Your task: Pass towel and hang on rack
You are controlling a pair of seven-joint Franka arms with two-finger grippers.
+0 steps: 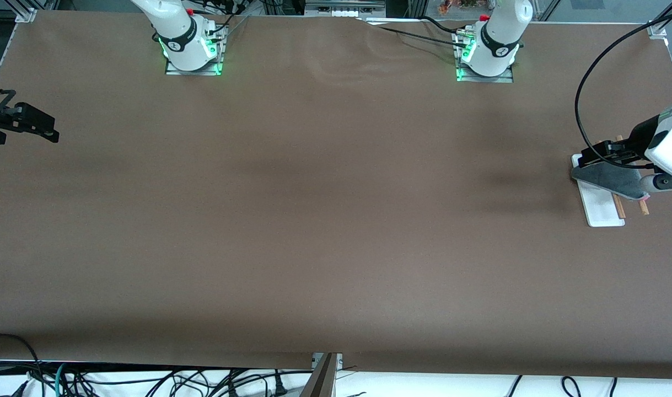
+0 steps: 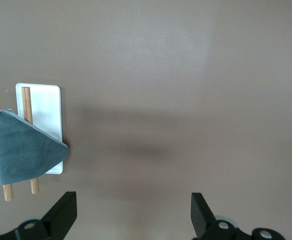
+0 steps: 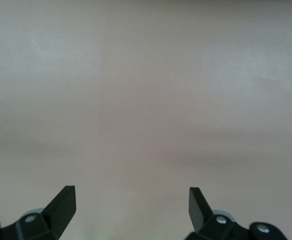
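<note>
Both arms are glossy white with rounded housings, each base ringed by a black band bearing a small white mark and sitting on a metal plate lit by green lights, with red fittings and black cables trailing from the rear. The left hand is matte black below a white wrist casing with a green light, and a thick black cable loops above it. The right hand is also black and angular, its wedge-shaped fingers fixed with round silver screws.

Towel draped on rack — hung.
</note>
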